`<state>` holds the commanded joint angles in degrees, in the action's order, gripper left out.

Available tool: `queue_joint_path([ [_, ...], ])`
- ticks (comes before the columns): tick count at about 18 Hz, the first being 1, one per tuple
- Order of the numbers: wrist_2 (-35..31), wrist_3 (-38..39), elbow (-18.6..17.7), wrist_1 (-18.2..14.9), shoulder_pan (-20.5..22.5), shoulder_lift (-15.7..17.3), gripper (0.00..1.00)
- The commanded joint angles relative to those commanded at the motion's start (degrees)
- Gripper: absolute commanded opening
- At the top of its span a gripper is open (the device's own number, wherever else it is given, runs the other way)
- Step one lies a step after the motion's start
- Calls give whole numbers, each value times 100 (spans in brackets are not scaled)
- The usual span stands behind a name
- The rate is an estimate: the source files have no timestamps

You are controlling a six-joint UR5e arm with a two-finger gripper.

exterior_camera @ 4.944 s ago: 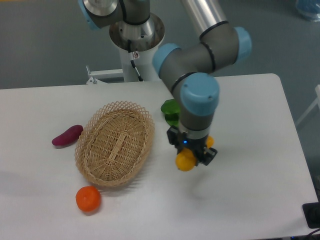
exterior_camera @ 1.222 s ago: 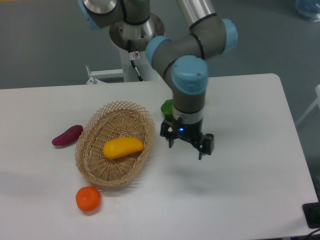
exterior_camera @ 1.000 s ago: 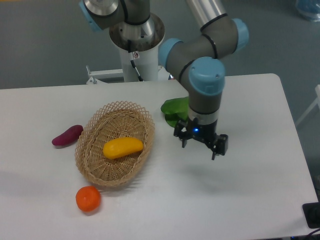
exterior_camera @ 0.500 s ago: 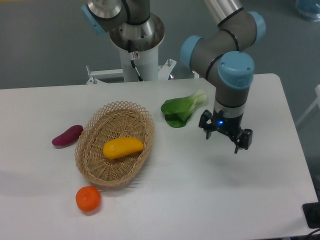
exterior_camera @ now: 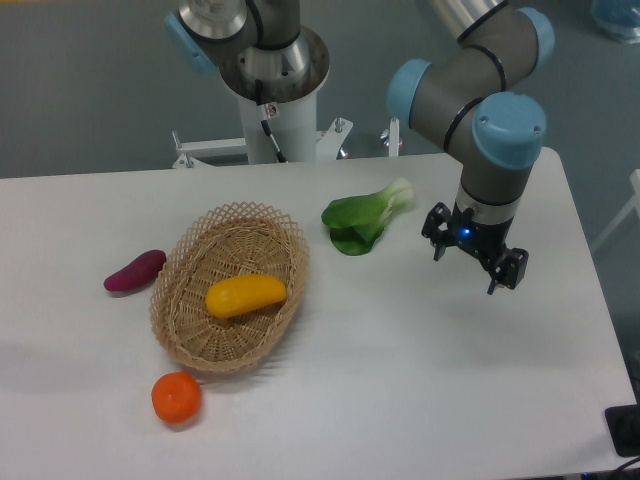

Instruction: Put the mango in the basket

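The yellow-orange mango (exterior_camera: 246,294) lies inside the oval woven wicker basket (exterior_camera: 190,258), roughly at its middle, pointing left to right. My gripper (exterior_camera: 470,268) hangs open over the white table far to the right of the basket, with nothing between its fingers. Its black fingers (exterior_camera: 509,271) point down and are well apart from every object.
A green leafy vegetable (exterior_camera: 364,218) lies between the basket and the gripper. A purple sweet potato (exterior_camera: 134,270) rests left of the basket, and a round orange tangerine (exterior_camera: 177,397) sits in front of it. The robot's base column (exterior_camera: 271,80) stands at the table's back edge.
The mango, held in the gripper earlier, now lies in the basket. The empty open gripper has moved steadily to the right, away from the basket and past the leafy vegetable.
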<state>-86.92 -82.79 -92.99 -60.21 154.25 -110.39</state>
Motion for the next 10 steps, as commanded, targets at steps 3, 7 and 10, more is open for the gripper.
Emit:
queue_joint_path([
  [3, -17, -18, -26, 26, -17, -17, 100],
  [7, -114, -53, -53, 53, -18, -18, 100],
  [10, -114, -53, -79, 62, -18, -18, 100],
])
